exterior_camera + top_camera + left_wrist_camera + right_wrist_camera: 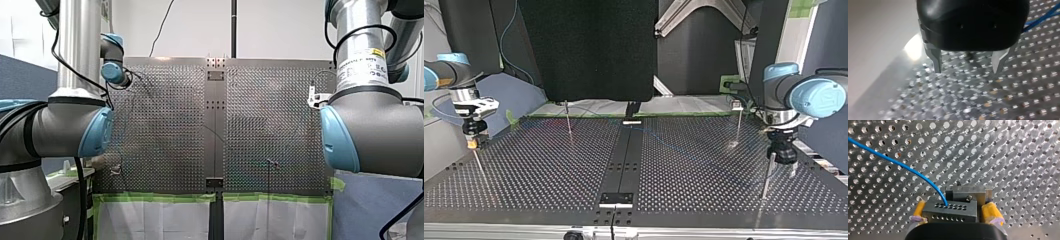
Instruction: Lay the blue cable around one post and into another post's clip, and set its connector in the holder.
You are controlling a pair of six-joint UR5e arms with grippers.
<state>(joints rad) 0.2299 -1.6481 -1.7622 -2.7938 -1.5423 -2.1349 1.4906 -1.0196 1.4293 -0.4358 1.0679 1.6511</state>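
Note:
In the right wrist view the blue cable (898,162) runs across the perforated plate into a dark grey connector (950,210). The connector sits against a metal holder (968,193), between the yellow pads (990,212) of my right gripper (954,216). A thin gap shows at one pad, so the gripper is open. At the top view's left, my right gripper (472,142) hangs low over the plate. My left gripper (968,70) is open and its metal fingers (935,58) hold nothing. The cable (1040,18) passes beside it. At the top view's right, my left gripper (781,167) hovers by a thin post (768,175).
Three more thin posts stand on the plate: one (568,120) at the back left, one (738,125) at the back right, one (480,167) by my right gripper. A dark centre strip (624,155) divides the table. Green tape (160,197) edges it in the front view.

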